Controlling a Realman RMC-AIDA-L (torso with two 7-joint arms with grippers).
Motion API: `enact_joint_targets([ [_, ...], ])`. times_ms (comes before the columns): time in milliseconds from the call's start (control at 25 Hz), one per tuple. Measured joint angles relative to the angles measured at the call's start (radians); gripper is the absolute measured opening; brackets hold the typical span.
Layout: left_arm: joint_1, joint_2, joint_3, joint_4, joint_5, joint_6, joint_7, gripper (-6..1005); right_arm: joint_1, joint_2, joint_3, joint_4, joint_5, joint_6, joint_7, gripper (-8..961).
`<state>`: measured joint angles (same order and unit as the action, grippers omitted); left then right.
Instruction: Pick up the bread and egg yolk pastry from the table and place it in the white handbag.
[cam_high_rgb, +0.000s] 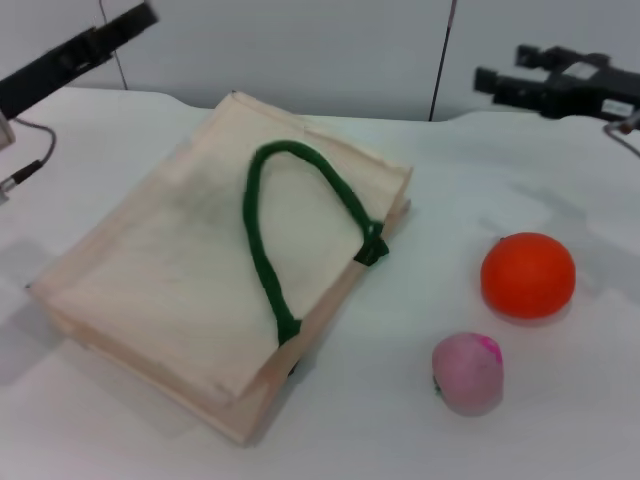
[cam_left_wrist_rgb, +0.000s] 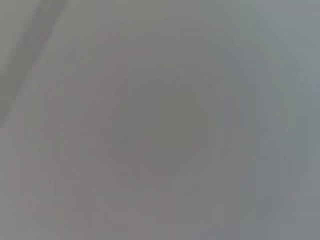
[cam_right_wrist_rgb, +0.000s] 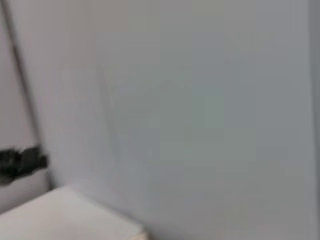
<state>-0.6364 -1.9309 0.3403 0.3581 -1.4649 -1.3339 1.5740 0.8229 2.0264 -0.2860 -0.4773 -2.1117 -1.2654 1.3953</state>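
The white handbag (cam_high_rgb: 200, 270) lies flat on the table's left half, its dark green handle (cam_high_rgb: 268, 235) looped over the top face. The bread and the egg yolk pastry are in view to the right of the bag. My left gripper (cam_high_rgb: 128, 24) is raised at the far left, above and behind the bag. Above the table's back edge at the far right hangs my right gripper (cam_high_rgb: 497, 82), well clear of everything. Neither holds anything that I can see. The left wrist view shows only a blank grey surface.
The bread and the egg yolk pastry, one orange and the other smaller and pink, rest on the white table (cam_high_rgb: 400, 420) to the right of the bag. A grey wall (cam_high_rgb: 300, 50) stands behind the table. The right wrist view shows the wall (cam_right_wrist_rgb: 200, 125) and a table corner (cam_right_wrist_rgb: 60, 215).
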Motion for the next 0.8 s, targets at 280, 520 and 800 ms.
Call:
enact_joint_targets([
  [280,0.045,-0.097,-0.295,-0.122,-0.167,0.084,0.536,532,-0.068,0.005,0.259,0.145,0.169,0.047,-0.367,894],
  [520,0.061,-0.099,-0.389,-0.296,-0.378,0.107,0.897,815,-0.158,0.007,0.462,0.411,0.509,0.06,-0.964,894],
  [800,0.068,-0.1,-0.394,-0.368,-0.495,0.117,1.029,857,-0.199,0.007,0.494,0.502,0.672,0.061,-1.118,893],
])
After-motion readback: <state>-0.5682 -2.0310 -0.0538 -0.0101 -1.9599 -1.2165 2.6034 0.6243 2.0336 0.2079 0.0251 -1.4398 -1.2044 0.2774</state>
